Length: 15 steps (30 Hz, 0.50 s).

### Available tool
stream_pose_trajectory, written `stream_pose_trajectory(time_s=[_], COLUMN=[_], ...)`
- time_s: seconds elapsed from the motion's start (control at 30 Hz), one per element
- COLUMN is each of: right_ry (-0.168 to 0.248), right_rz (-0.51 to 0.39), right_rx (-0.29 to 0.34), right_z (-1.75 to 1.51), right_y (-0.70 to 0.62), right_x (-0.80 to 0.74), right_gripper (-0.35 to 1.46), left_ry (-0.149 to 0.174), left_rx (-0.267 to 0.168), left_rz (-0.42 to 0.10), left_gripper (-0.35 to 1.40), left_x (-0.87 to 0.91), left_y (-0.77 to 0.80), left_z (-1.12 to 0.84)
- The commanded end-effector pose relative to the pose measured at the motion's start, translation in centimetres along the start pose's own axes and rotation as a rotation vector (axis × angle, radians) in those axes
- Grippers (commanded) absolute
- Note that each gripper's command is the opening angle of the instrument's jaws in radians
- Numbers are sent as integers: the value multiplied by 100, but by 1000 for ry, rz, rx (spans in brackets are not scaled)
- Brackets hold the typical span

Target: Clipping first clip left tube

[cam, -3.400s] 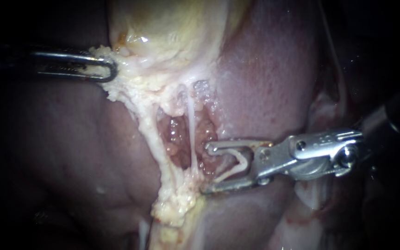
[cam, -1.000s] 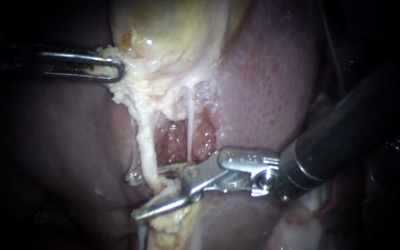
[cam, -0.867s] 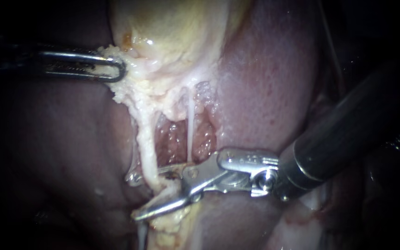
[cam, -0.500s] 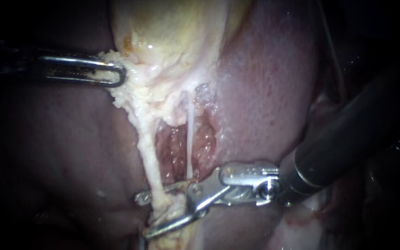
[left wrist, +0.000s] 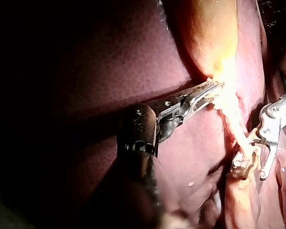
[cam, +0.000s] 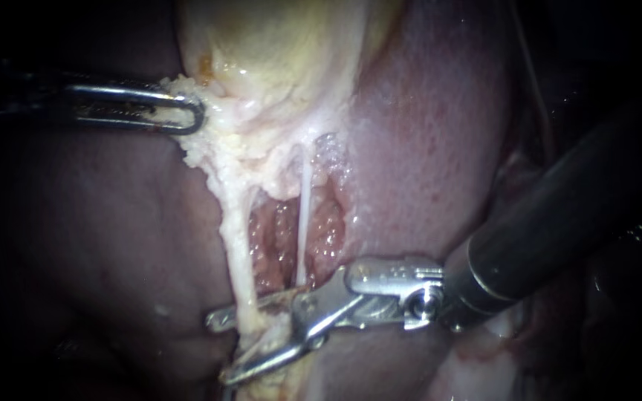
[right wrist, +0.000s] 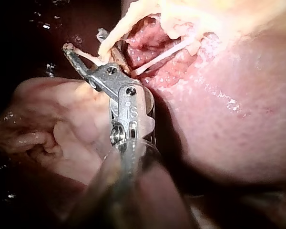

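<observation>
Your left instrument (cam: 187, 115) comes in from the left and its two jaws lie together on the pale fatty tissue (cam: 213, 152) at the lower edge of the gallbladder (cam: 276, 52). They grip this tissue from two sides, with no free gap between them, and in the left wrist view the same grip shows at the yellow border of the gallbladder. From this tissue two strands run down over the open red bed in the liver (cam: 425, 134). The left tube (cam: 238, 252) is the thick whitish one and the right tube (cam: 302, 223) is the thin one beside it, a little apart. Your right instrument (cam: 223, 347) enters from the right with its dark shaft, and its jaws stand open in a narrow V. The low end of the left tube lies between them, just above the lump of fat where the tube ends. One jaw passes behind the tube and the other lies in front of the fat below it. The right wrist view also shows the tube crossing the gap between the two jaws. You cannot tell from these views whether a clip sits inside the jaws. The right tube ends just beside the hinge of the right instrument, outside its jaws.
</observation>
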Motion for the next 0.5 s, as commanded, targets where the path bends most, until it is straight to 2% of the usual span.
stream_pose_trajectory(time_s=[0.03, 0.1, 0.5], right_ry=[8, 10, 5], right_rz=[1, 3, -1], right_rx=[-2, -2, 8], right_z=[-1, -2, 2], right_y=[0, 0, -13], right_x=[3, 7, 3], right_gripper=[43, 42, 38], left_ry=[0, 0, -1], left_rx=[0, 0, -2], left_rz=[0, 0, 0], left_gripper=[-35, -35, -35], left_x=[0, 0, 0], left_y=[0, 0, 0], left_z=[0, 1, 1])
